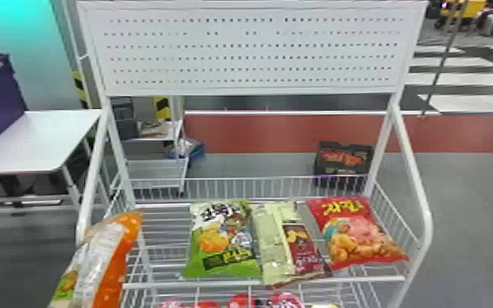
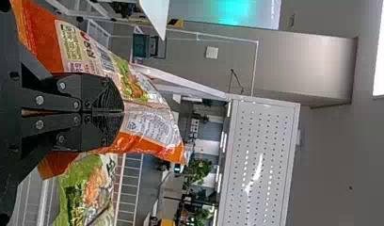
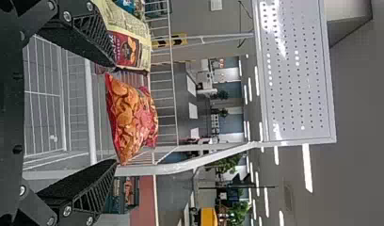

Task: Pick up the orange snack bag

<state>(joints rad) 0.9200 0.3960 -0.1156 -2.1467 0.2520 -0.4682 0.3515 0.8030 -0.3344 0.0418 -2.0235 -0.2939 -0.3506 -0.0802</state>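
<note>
The orange snack bag hangs tilted at the left end of the wire rack in the head view, in front of the rack's left post. In the left wrist view my left gripper is shut on the orange snack bag, whose film bulges out on both sides of the fingers. My right gripper stands open in the right wrist view, its fingers wide apart with nothing held between them; the red snack bag lies farther off, beyond the gap.
On the rack's upper shelf lie a green bag, a yellow and maroon bag and a red bag. Colourful packs sit on the level below. White side rails rise to a perforated panel. A white table stands left.
</note>
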